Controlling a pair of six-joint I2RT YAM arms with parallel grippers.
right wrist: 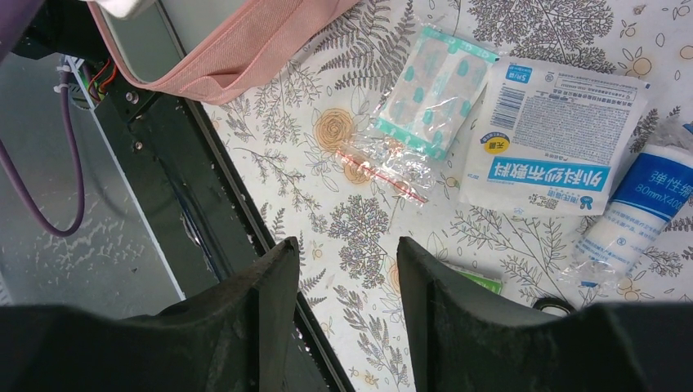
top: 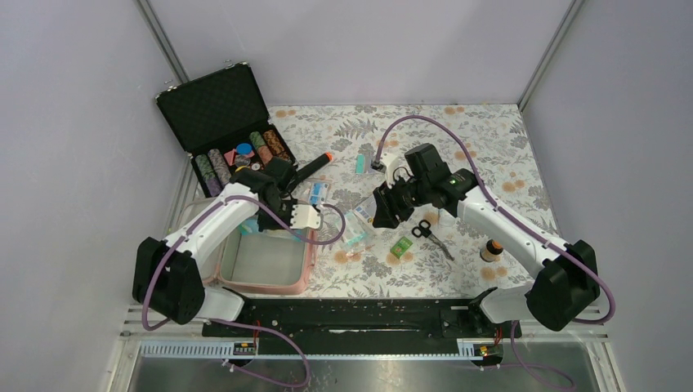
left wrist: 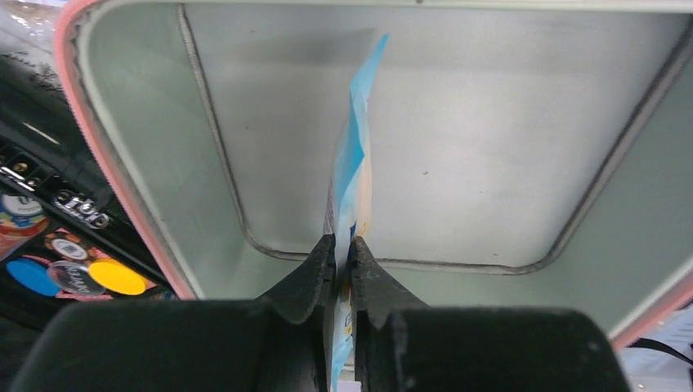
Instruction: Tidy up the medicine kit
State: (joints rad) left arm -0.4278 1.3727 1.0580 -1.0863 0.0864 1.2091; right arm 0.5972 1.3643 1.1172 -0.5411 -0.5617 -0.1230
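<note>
Top view: medicine kit (top: 270,261) lies open at 8 o'clock on the floral tablecloth (top: 458,147), pink rim up and grey lining showing. Its near edge is at the table's front rail.

L gripper (left wrist: 343,249) is inside the kit. Jaws are pressed together on a blue-white packet (left wrist: 353,163), held edge-on and upright over the grey floor. No print on it is legible.

R gripper (right wrist: 343,278) hovers over the cloth near table centre. Jaws are parted approx. halfway, nothing between them.

R wrist view:
- Kit's pink corner at 11 o'clock.
- Plaster strip pack (right wrist: 437,86), teal and white, at 12 o'clock. It overlaps a clear zip bag (right wrist: 384,167) with a red seal line.
- White sachet (right wrist: 547,139) at 2 o'clock: barcode, yellow round mark, blue band with white Chinese chars.
- Wrapped bandage roll (right wrist: 646,204) at 3 o'clock, label reads "80mmX400" plus Chinese chars.
- Green box (right wrist: 478,282) is just beside the R finger.

Top view, other items:
- Black case (top: 225,122) with poker chips, lid up, at 10 o'clock.
- Scissors (top: 429,235) and small bottle (top: 491,251) at 4 o'clock; bottle label too small to read
</note>
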